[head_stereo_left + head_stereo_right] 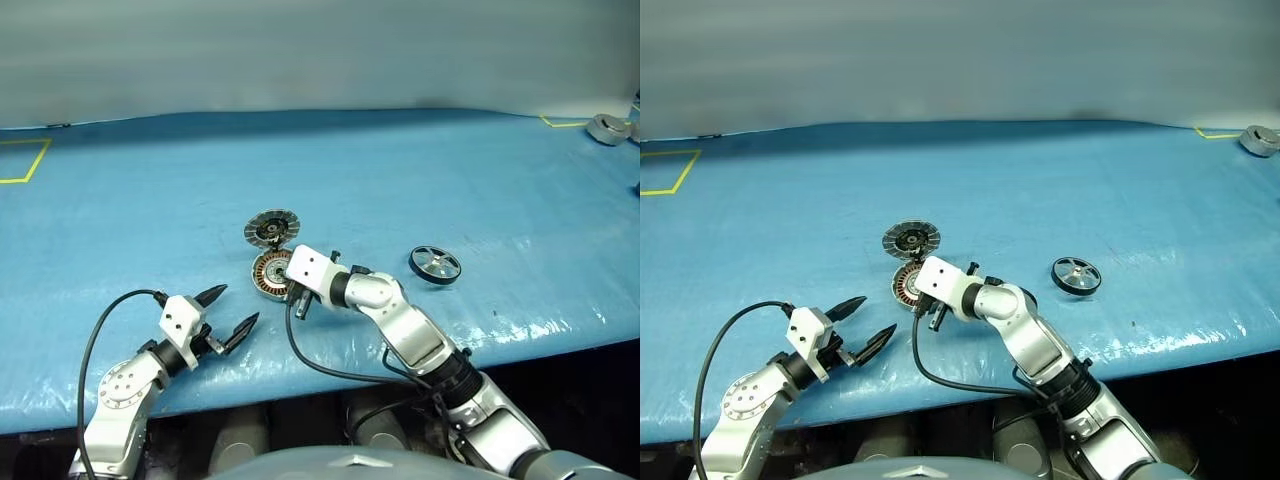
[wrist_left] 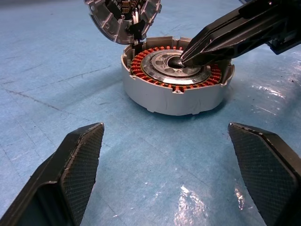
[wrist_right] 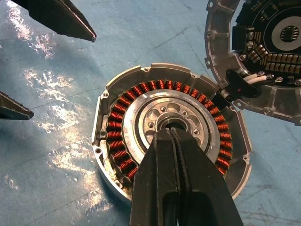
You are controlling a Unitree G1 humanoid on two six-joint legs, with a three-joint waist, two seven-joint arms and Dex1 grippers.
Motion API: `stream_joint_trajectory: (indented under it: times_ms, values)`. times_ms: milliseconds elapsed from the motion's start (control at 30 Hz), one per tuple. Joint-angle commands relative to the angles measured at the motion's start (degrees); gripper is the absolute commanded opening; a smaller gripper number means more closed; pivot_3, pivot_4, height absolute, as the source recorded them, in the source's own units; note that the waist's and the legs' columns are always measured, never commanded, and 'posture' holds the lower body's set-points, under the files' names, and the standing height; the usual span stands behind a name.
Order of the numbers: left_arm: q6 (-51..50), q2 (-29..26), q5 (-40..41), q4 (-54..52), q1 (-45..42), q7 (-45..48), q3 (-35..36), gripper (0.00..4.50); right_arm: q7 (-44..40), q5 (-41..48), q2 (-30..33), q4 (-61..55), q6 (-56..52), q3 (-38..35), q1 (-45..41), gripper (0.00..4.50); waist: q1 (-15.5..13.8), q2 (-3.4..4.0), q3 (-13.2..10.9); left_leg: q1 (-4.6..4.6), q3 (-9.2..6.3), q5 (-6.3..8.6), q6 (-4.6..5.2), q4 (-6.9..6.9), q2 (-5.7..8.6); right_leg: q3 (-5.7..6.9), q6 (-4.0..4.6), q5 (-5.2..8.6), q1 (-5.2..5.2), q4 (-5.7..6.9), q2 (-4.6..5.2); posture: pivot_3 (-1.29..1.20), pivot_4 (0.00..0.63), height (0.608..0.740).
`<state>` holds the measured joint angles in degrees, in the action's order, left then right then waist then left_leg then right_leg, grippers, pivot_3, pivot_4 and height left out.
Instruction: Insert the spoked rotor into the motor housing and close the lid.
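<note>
The motor housing (image 3: 117, 136), a round metal cup with copper windings around a silver centre, sits on the blue table. Its lid (image 1: 272, 228) is hinged at the far side and stands open, tilted back. My right gripper (image 3: 170, 131) is shut, its tips resting at the silver hub in the middle of the housing. The spoked rotor (image 1: 435, 265), black-rimmed with silver spokes, lies flat on the table to the right of the housing, apart from both grippers. My left gripper (image 1: 238, 305) is open, empty, near the front edge, aimed at the housing from a short way off.
A grey round part (image 1: 607, 128) lies by yellow tape at the far right corner. A yellow tape square (image 1: 25, 160) marks the far left. Black cables (image 1: 100, 330) loop off both wrists near the table's front edge (image 1: 300, 395).
</note>
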<state>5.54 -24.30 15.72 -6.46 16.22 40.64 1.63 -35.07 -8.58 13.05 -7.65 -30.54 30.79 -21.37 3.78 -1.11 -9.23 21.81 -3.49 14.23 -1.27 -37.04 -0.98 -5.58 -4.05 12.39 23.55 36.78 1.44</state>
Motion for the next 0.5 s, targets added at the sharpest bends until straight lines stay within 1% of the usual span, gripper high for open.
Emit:
stream_joint_trajectory:
  times_ms: [33,167,500]
  values:
    - [1.2,0.1,-0.4,0.0,-0.3,0.1,0.1,4.50,0.2,0.6,-0.1,-2.2,-2.4,-1.3,0.1,0.05,0.0,0.01,0.0,0.04,0.00,0.00,0.00,0.02,0.00,0.00,0.00,0.00,0.04,0.00,-0.01,0.00,0.150,0.740]
    - [1.3,0.1,-0.4,0.2,-0.4,0.0,0.1,4.50,0.1,1.3,-0.6,-5.0,-3.2,-2.1,-0.9,0.05,0.0,0.00,-0.1,0.22,-0.01,0.00,0.00,0.03,-0.01,0.01,0.01,0.00,0.21,0.01,-0.02,0.00,0.150,0.740]
    - [1.6,0.1,-0.3,0.2,-0.3,0.0,0.2,4.50,1.2,1.3,-1.7,-4.7,-2.6,-2.2,-2.1,0.05,0.1,0.00,-0.1,0.26,-0.01,0.00,0.00,0.05,-0.01,0.01,0.02,0.01,0.26,0.00,-0.02,0.00,0.150,0.740]
